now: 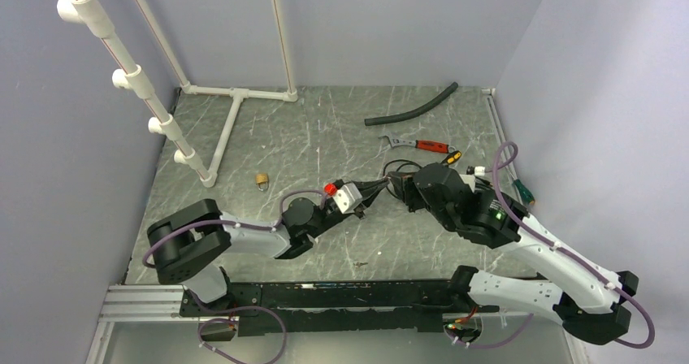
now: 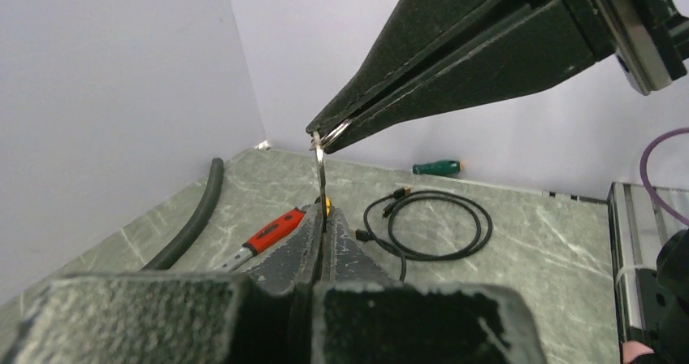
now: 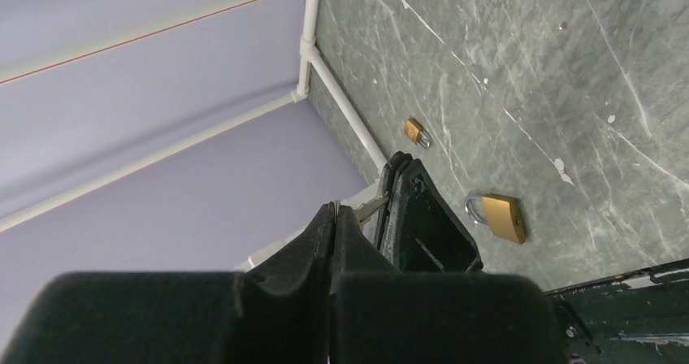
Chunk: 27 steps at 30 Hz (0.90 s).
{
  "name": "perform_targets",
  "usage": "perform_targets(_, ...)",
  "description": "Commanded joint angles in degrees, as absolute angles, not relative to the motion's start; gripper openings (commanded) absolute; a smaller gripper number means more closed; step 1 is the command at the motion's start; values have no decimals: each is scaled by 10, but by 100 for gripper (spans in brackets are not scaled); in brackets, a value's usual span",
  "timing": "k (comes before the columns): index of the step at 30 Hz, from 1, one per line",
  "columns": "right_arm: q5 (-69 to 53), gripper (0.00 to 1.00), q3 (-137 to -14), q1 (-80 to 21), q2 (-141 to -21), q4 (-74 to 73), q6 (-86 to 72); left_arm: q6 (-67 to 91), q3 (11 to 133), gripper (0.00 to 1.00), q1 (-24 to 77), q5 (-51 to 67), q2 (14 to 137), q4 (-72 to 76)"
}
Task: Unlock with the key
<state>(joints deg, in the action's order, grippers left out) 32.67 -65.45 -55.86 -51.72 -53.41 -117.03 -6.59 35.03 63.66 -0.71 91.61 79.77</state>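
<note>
Your key [image 2: 320, 169] hangs in mid-air above the table [image 1: 325, 136], pinched from 2 sides at once. Your right claw [image 2: 319, 139] is closed on the top end, where the small ring [image 2: 335, 131] shows at its tips. Your left claw [image 2: 324, 214] is clamped together on the lower part of the shaft. Only a short stretch of metal is bare between them.

Treat the key as tiny, light and stiff, a thin smooth strip that I judge will swivel or slip between flat pads if it is only nipped by an edge; the ring is loose and gives you no control of direction. Hold it by the flat head, broad faces against the pads, so the toothed end sticks out free. The left claw seems to sit on the end that must enter the lock, though the pictures are too small to be sure.

2 locks lie on the table in the right wrist view: a padlock [image 3: 500, 218] nearer the claws; a smaller padlock [image 3: 416, 130] farther off. Which one the key fits, I cannot tell.
</note>
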Motion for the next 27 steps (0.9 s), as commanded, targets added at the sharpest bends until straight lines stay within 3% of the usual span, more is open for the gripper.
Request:
perform_targets(1,351,0,-626,-557,-486,-509,-1138,-101,376,0,642,-18,859,721)
perform_targets(2,353,1,-617,-557,-477,-498,-1122,-108,376,0,642,-17,850,705)
perform_targets(4,356,43,-600,-557,-463,-463,-1078,-133,380,0,642,-15,833,654)
perform_targets(5,357,59,-595,-557,-456,-456,-1055,-151,384,0,642,-14,822,623)
perform_targets(7,356,77,-596,-557,-447,-474,-1033,-187,388,0,642,-12,796,560)
perform_targets(13,337,78,-572,-557,-395,-415,-893,-301,418,0,643,-25,733,361)
perform_targets(18,252,72,-485,-557,-336,-220,-794,-365,457,0,650,-54,715,235)
perform_targets(27,166,70,-465,-557,-392,-170,-846,-431,594,0,682,-164,717,-135)
